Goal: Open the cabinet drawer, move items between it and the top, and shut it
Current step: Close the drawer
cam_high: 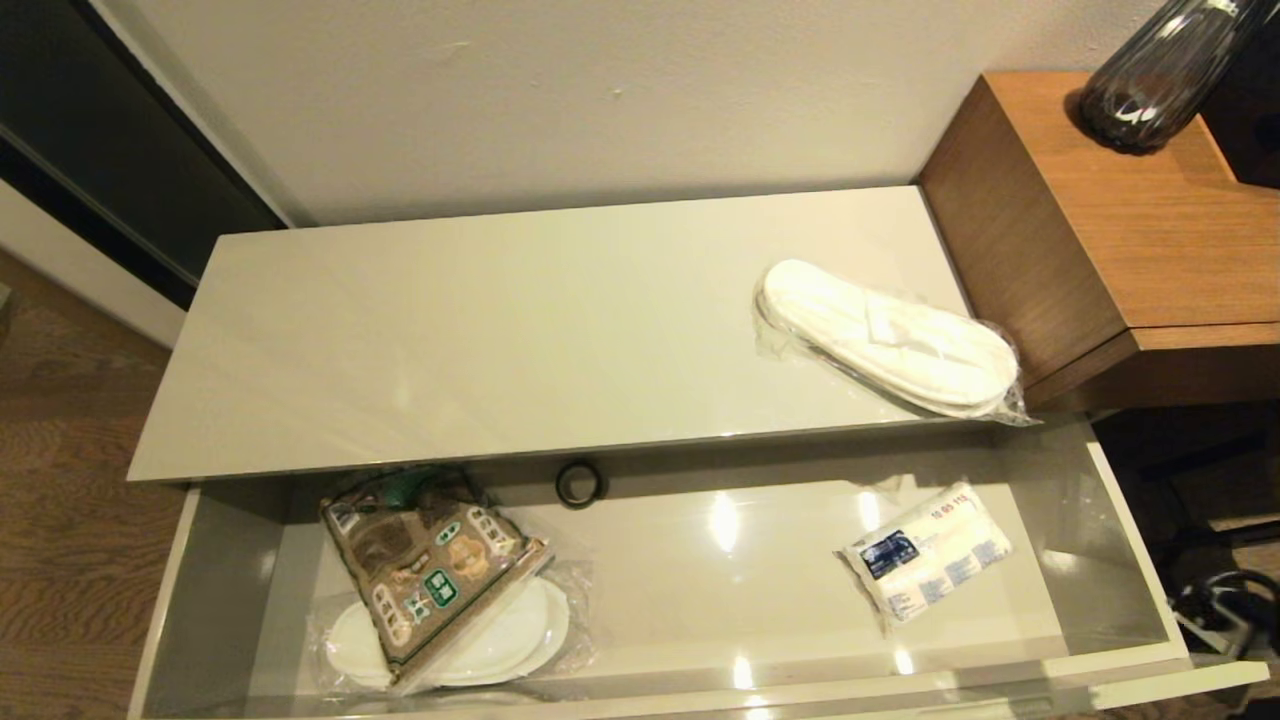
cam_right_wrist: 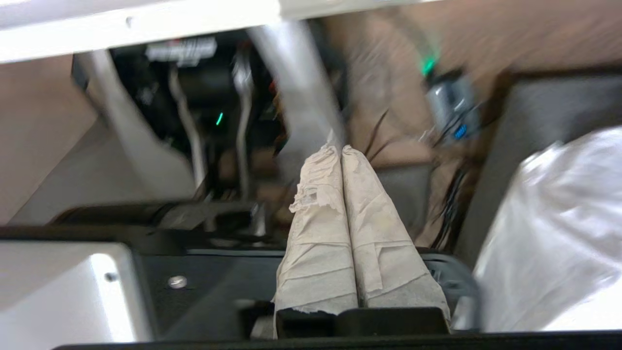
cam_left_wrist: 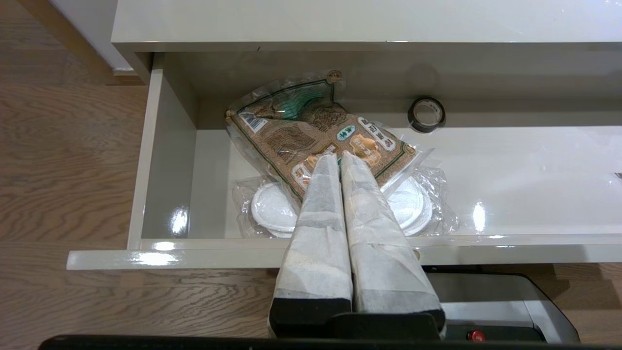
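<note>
Both pincers empty, fingers pressed together: left pincer before the open cabinet drawer, right pincer low beside robot's base.

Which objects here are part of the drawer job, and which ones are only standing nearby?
Part of the job:
cabinet drawer, open
cabinet top
snack bag
tape roll
tissue pack
wrapped slippers on the top
wrapped slippers under the snack bag

Only nearby:
brown side table
dark vase
</note>
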Robot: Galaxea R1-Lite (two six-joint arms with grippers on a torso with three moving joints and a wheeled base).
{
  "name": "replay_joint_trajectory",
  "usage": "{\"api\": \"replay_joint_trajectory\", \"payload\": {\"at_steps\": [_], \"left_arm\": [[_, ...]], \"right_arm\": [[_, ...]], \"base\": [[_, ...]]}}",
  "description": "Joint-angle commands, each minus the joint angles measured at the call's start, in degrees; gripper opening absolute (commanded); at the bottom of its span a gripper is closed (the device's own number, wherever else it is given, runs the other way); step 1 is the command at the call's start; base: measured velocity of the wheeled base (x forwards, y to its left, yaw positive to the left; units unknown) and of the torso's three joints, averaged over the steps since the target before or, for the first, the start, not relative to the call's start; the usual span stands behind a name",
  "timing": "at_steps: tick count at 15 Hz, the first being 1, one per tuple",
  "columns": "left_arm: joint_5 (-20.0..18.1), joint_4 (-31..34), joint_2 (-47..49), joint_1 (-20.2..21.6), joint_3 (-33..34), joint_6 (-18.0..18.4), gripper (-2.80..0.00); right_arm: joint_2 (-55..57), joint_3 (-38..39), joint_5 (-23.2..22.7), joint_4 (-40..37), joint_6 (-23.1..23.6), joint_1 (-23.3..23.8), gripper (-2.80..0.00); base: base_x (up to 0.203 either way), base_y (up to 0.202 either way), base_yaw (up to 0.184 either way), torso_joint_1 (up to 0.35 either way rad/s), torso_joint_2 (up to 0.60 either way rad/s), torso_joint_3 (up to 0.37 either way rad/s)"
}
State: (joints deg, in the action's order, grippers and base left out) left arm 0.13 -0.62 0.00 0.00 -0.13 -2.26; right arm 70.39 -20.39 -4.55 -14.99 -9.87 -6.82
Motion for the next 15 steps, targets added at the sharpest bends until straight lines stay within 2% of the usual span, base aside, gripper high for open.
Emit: {"api": "replay_joint_trajectory", "payload": {"at_steps": [1,3,6,8,10,13,15], "left_arm": [[0.0,0.0,0.1,0.0,0.0,0.0,-2.80],[0.0,0.0,0.1,0.0,0.0,0.0,-2.80],[0.0,-0.1,0.1,0.0,0.0,0.0,-2.80],[0.0,0.0,0.1,0.0,0.0,0.0,-2.80],[0.0,-0.1,0.1,0.0,0.0,0.0,-2.80],[0.0,0.0,0.1,0.0,0.0,0.0,-2.80],[0.0,0.0,0.1,0.0,0.0,0.0,-2.80]], "right_arm": [[9.5,0.1,0.0,1.1,-5.1,-6.8,-2.80],[12.6,0.4,-0.1,2.7,-11.9,-12.8,-2.80],[15.4,2.3,0.1,5.1,-17.6,-17.7,-2.80],[20.6,2.6,1.6,10.6,-21.3,-17.9,-2.80],[28.4,3.7,6.0,17.5,-22.7,-18.0,-2.80],[36.9,7.2,10.5,35.8,-24.3,-18.4,-2.80],[37.5,8.2,11.3,38.9,-25.4,-18.5,-2.80]], "base": [[0.000,0.000,0.000,0.000,0.00,0.000],[0.000,0.000,0.000,0.000,0.00,0.000],[0.000,0.000,0.000,0.000,0.00,0.000],[0.000,0.000,0.000,0.000,0.00,0.000],[0.000,0.000,0.000,0.000,0.00,0.000],[0.000,0.000,0.000,0.000,0.00,0.000],[0.000,0.000,0.000,0.000,0.00,0.000]]}}
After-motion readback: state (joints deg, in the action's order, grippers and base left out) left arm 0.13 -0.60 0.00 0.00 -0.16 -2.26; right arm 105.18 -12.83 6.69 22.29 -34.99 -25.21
